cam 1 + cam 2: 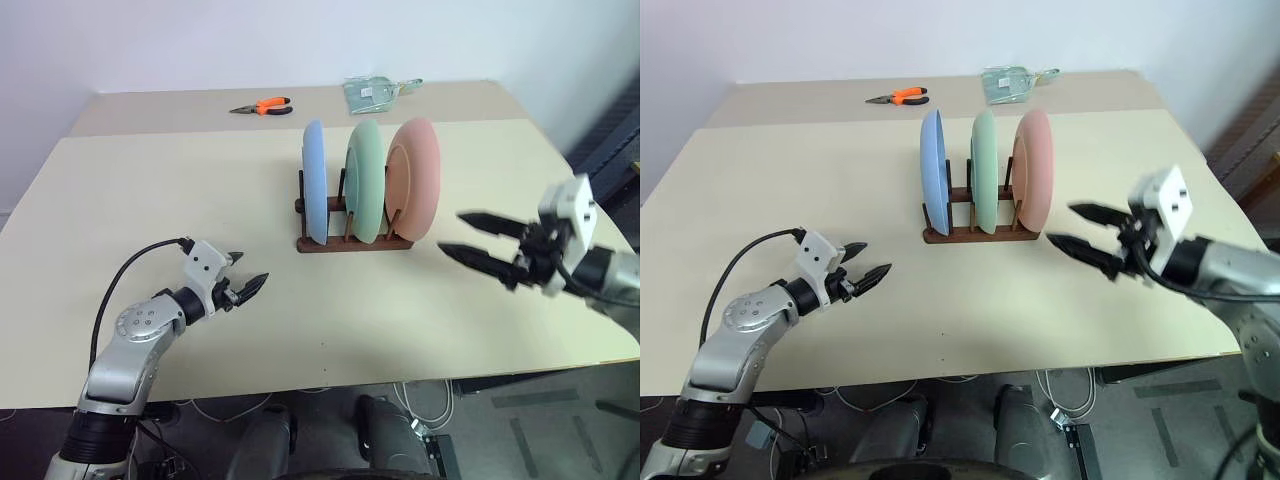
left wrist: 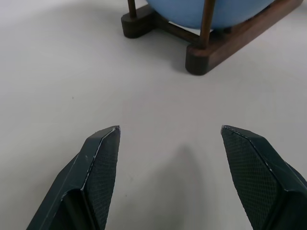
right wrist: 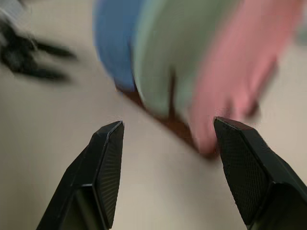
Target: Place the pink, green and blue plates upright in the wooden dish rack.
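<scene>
White wall backs a beige table [image 1: 150, 200] where the wooden dish rack [image 1: 352, 243] stands near the middle, its long axis running left to right. All three plates stand upright on edge in it, faces turned sideways: blue plate [image 1: 314, 182] on the left, green plate [image 1: 366, 180] in the centre, pink plate [image 1: 415, 178] on the right. Nothing seems left to load, so any coming move is likely just a retreat. The right gripper [image 1: 470, 238] hovers just beside the pink plate, apart from it, jaws spread and empty, pointing left toward the rack. The left gripper [image 1: 245, 280] sits low over the table, well apart from the blue plate, also spread and empty. Orange-handled pliers [image 1: 262, 107] and a clear greenish dustpan lie at the far edge; no writing is legible.
</scene>
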